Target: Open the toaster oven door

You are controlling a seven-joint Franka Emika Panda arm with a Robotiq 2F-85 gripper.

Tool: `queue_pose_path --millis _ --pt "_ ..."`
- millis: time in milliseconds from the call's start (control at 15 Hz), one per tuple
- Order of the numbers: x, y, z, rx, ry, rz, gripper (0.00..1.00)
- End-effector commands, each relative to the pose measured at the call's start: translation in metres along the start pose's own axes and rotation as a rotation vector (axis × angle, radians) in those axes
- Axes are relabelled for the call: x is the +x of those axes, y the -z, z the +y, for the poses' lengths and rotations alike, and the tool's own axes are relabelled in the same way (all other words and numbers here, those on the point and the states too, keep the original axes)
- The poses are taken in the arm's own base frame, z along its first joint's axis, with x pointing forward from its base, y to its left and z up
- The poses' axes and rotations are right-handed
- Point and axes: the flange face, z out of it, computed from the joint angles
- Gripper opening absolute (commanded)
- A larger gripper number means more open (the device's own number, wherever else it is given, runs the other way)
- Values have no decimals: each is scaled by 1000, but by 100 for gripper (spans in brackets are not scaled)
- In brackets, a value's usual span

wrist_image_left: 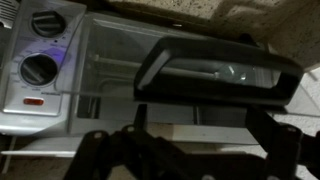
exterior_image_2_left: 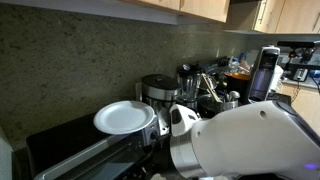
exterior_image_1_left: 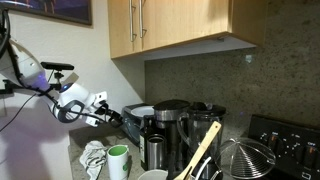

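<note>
The toaster oven (wrist_image_left: 60, 95) fills the wrist view, with two knobs on its silver panel at the left. Its dark glass door (wrist_image_left: 110, 112) has a wide black handle (wrist_image_left: 215, 70) along the upper edge. I cannot tell whether the door is shut or slightly ajar. My gripper (wrist_image_left: 197, 115) is open, and its dark fingers are spread just below the handle with nothing between them. In both exterior views the gripper (exterior_image_1_left: 112, 118) is right at the front of the oven (exterior_image_1_left: 135, 120), which also shows low down (exterior_image_2_left: 85, 155).
A white plate (exterior_image_2_left: 124, 118) lies on top of the oven. The coffee maker (exterior_image_1_left: 166, 128) stands right beside it. A white cup (exterior_image_1_left: 118, 160) and a crumpled cloth (exterior_image_1_left: 94, 155) sit in front. A wooden spatula (exterior_image_1_left: 203, 150), the stove (exterior_image_1_left: 290, 135) and overhead cabinets (exterior_image_1_left: 170, 25) are nearby.
</note>
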Motion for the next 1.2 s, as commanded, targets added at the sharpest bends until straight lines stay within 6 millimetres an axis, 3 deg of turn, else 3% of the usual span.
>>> queue_pose_path --millis 0,667,1133 --pt "12 9 9 8 -46 19 100" --pt "11 11 23 16 -58 -19 100" --pt "15 1 51 -9 -58 -159 100"
